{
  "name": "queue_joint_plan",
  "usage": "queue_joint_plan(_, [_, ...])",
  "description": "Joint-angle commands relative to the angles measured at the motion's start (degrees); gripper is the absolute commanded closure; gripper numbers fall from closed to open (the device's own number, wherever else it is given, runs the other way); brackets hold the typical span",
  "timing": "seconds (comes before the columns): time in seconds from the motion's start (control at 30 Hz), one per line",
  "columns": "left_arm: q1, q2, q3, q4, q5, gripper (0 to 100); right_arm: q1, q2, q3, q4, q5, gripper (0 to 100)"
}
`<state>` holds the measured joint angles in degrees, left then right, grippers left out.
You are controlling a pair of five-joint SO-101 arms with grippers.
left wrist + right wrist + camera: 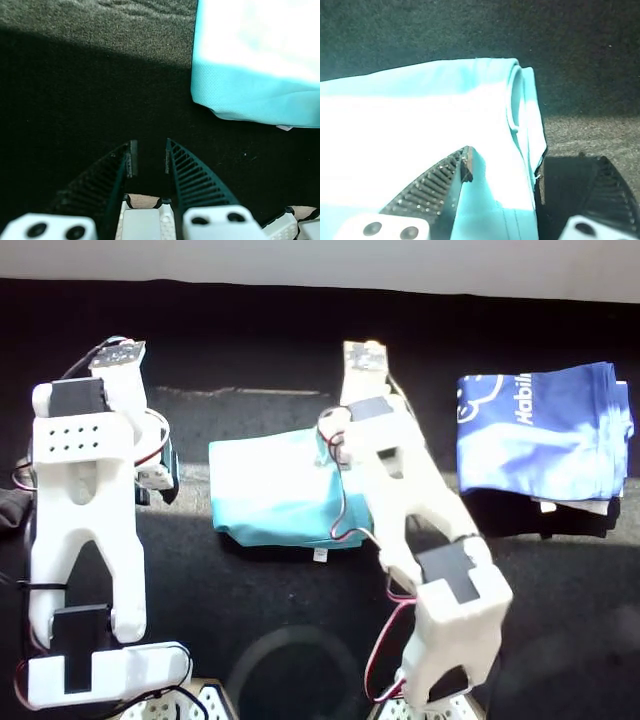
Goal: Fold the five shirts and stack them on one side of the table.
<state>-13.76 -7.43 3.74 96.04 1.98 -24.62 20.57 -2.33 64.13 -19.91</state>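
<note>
At the centre of the dark table [250, 350], the folded turquoise shirt [270, 495] lies flat as a neat rectangle. The right gripper [535, 162] is spread wide astride its layered side edge. The left gripper [150, 156], slightly parted, holds nothing. A blue-topped stack [540, 425] lies well apart.

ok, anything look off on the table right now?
Nothing spilled or damaged. The teal shirt is folded a bit skewed, its near edge slanting, with a white tag poking out. The black shirt sticks out on the near side from under the blue shirt lying on top of it.
</note>
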Motion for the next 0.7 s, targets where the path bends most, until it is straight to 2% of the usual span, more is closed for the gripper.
queue_joint_plan(0.0, [-0.9, -2.4, -0.5, -0.6, 0.1, 89, -0.4, 4.8, -6.0, 1.4, -1.2, 64.1])
queue_joint_plan(0.27, [-0.9, -2.2, -0.7, -0.6, 0.1, 89, 0.3, 14.9, -11.0, 1.4, -1.6, 65.2])
queue_joint_plan(0.4, [-0.9, -2.5, -0.7, -0.6, 0.1, 89, 0.3, 17.4, -11.7, 1.5, -1.5, 77.6])
queue_joint_plan(0.5, [-0.9, -2.5, -0.7, -0.6, 0.1, 89, 0.3, 18.1, -11.8, 2.9, -1.4, 97.1])
queue_joint_plan(0.53, [-0.9, -2.5, -0.7, -0.6, 0.1, 89, 0.3, 18.1, -11.8, 3.0, -1.1, 99.8])
queue_joint_plan(0.57, [-0.9, -2.5, -0.7, -0.6, 0.1, 89, 0.3, 18.0, -11.8, 3.6, 0.4, 97.6])
queue_joint_plan(0.67, [-0.9, -2.5, -0.7, -0.6, 0.1, 89, 0.9, 17.9, -14.0, 6.1, 4.0, 99.1])
